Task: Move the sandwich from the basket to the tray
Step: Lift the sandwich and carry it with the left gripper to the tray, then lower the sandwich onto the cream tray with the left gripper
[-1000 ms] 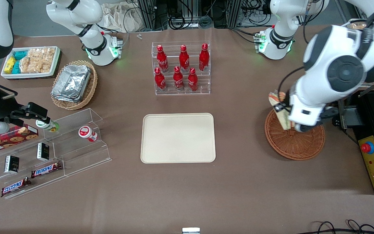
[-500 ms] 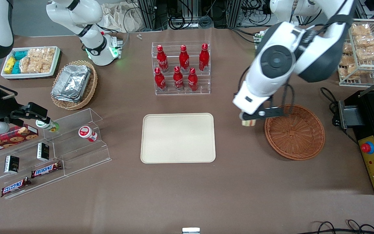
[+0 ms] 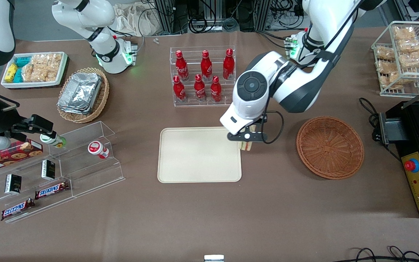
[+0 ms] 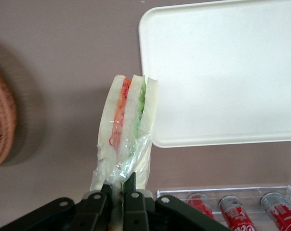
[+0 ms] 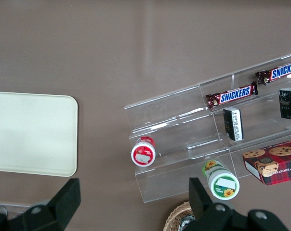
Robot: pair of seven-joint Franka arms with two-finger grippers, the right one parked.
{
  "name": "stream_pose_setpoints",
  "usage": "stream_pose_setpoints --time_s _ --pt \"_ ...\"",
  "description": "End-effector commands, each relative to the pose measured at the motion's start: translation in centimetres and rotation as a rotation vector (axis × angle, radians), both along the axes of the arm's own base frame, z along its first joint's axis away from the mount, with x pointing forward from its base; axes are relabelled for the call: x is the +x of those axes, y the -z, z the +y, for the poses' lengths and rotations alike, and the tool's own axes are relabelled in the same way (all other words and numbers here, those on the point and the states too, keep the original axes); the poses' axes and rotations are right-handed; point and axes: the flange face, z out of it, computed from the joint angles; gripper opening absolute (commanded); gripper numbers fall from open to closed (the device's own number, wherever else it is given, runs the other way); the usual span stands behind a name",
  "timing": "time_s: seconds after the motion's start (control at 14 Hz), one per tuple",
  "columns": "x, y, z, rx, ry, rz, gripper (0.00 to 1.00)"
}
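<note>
Cream-beige, the tray lies nearest my front camera on the brown bench, its surface bare. I see my claw pinched shut on the sandwich, holding it in the air over the tray's edge on the basket side. Reddish-brown wicker, the basket sits toward the working arm's end, and the red bottles stand farther back.

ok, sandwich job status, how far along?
Done: the sandwich is out of the basket, which sits empty. In hand: the gripper is shut on the sandwich by its wrapper end, hanging at the tray edge nearest the basket, with the wedge's tip just over the rim. Left: carry it over the tray, lower it and release. Nothing lies on the tray.
</note>
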Motion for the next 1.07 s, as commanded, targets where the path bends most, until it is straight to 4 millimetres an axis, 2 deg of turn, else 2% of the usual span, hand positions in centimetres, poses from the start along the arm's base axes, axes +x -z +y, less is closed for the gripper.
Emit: stream_pose_setpoints --time_s 0.0,0.14,0.29,0.64,0.79,0.86,0.93,1.0 --pt "1.0 3.1 -1.7 -0.023 -0.012 -0.008 0.08" --pt "1.0 6.0 -3.1 -0.025 -0.016 -0.026 0.08" --pt "1.7 9.4 -3.5 -0.005 -0.056 -0.064 0.08" --pt "2.6 12.7 -3.9 -0.029 -0.154 -0.109 0.08" --pt "3.0 13.2 -4.3 -0.067 -0.199 -0.131 0.08" --pt "3.0 13.6 -4.4 -0.066 -0.201 -0.140 0.15" --pt "3.2 13.7 -4.3 -0.060 -0.194 -0.149 0.35" --pt "3.2 13.6 -4.1 -0.059 -0.188 -0.152 0.69"
